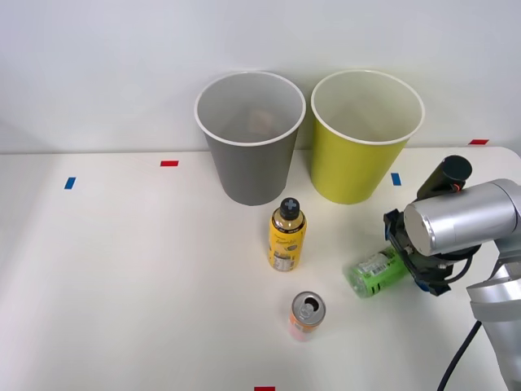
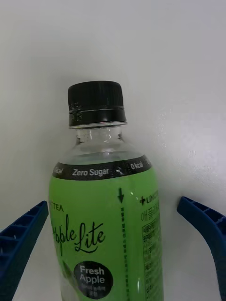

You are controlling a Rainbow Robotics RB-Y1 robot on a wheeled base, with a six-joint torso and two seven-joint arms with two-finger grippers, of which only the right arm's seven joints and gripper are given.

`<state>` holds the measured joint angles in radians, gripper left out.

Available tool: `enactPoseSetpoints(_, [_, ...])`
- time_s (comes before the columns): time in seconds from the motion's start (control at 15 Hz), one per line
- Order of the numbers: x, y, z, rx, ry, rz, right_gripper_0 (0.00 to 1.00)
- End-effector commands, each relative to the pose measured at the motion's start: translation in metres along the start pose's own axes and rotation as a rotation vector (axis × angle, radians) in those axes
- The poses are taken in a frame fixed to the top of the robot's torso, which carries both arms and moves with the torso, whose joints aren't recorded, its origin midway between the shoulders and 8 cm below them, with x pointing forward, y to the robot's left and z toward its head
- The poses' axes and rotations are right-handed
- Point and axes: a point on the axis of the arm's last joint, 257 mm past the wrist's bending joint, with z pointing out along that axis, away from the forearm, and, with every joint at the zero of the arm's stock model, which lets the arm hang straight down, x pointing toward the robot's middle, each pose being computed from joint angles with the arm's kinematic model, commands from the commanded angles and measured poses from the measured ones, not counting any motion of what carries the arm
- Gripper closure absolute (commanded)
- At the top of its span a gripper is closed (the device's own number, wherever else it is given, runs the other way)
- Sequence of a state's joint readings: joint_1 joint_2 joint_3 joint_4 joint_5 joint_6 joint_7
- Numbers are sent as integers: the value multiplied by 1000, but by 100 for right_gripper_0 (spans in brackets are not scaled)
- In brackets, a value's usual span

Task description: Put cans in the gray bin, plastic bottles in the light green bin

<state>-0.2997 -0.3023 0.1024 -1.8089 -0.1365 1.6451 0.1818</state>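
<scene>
The job is barely under way. The green bottle (image 1: 377,272) lies on its side on the white table (image 1: 122,285), right of centre in the front view, and the right gripper (image 1: 413,265) sits over it with its blue fingers (image 2: 21,240) spread wide, one on each side of the label and touching neither side; nothing is gripped yet. The small orange-pink can (image 1: 307,315) stands low in the middle of the frame, untouched, and a yellow bottle with a black cap (image 1: 287,235) stands just above it.

At the upper middle, the gray bin (image 1: 248,155) and the light green bin (image 1: 358,159) stand upright side by side. The green one looks empty. In the gray one there is a faint pale shape near the bottom, perhaps an object, though I can't be sure. So the green bottle, the can and the yellow bottle are all left to sort.
</scene>
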Motion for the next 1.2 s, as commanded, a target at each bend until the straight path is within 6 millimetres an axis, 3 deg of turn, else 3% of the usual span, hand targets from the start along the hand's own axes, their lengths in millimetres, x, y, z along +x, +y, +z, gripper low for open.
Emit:
enactPoseSetpoints(0.07, [1, -1, 1, 7, -22, -26, 100])
enactPoseSetpoints(0.4, [1, 9, -10, -29, -53, -71, 100])
enactPoseSetpoints(0.6, [-3, 12, -36, -99, -92, -232, 100])
enactPoseSetpoints(1.2, [-6, -1, -158, -313, -371, -815, 100])
